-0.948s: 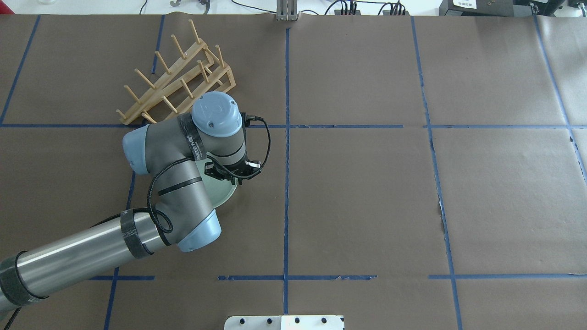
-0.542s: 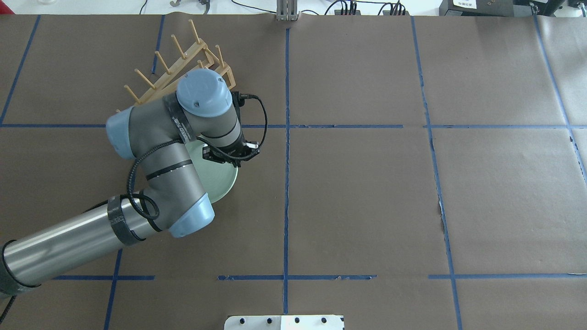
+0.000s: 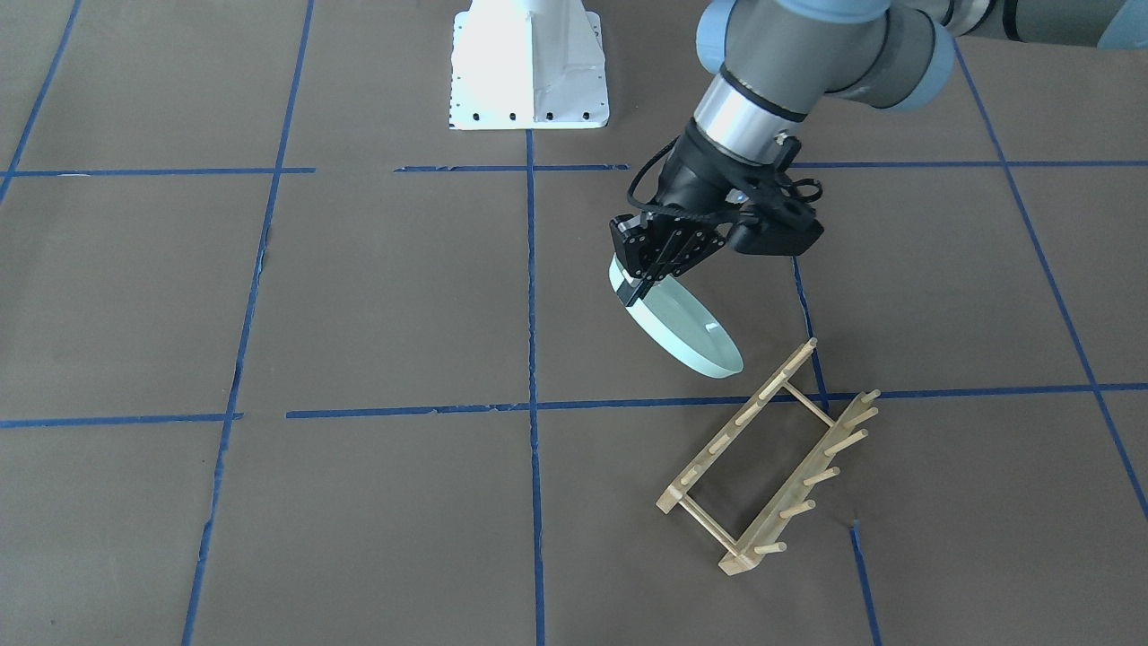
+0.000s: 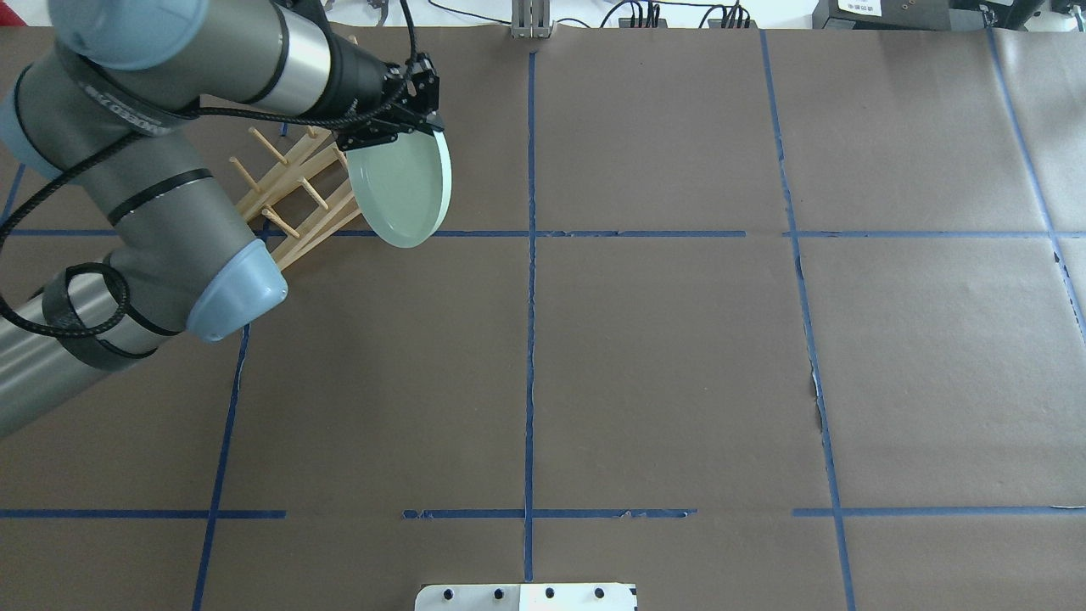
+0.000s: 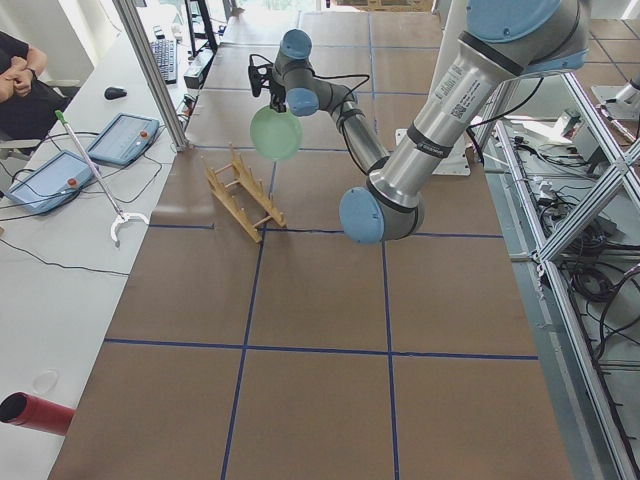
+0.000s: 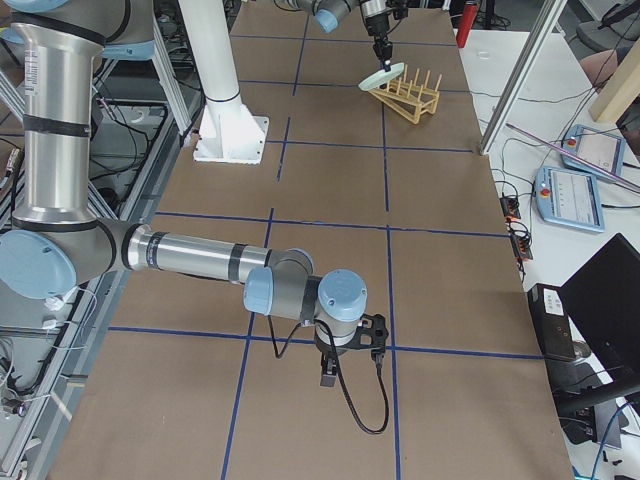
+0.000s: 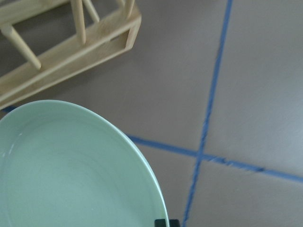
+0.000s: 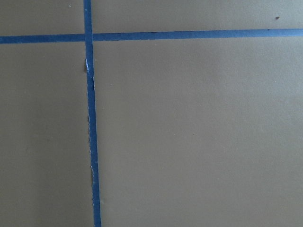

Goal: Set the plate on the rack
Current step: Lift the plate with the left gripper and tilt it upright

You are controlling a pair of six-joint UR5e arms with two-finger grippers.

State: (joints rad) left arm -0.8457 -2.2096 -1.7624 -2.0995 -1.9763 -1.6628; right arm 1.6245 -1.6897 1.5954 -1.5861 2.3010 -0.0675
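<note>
The plate [image 3: 686, 327] was lying flat on the table [image 4: 679, 382] under my left arm a moment ago, and now I have picked it up and carried it over toward the rack [image 3: 762, 467]. My left gripper [image 3: 633, 289] is pinching the plate by its top edge, one finger on each side of the rim, closed tight on it. The plate hangs down from my fingers, tipped over on a slant, with its green inside facing up. It is up in the air and touches nothing but my fingers. Its low edge is just beside the end of the rack that is nearer the middle of the table, but it is not between the pegs. The rack sits on the table at a slant, across a blue tape line [image 3: 987, 390]. My right gripper [image 6: 327, 378] hangs low over the table, far away from the plate and the rack. Its fingers are wide open.
</note>
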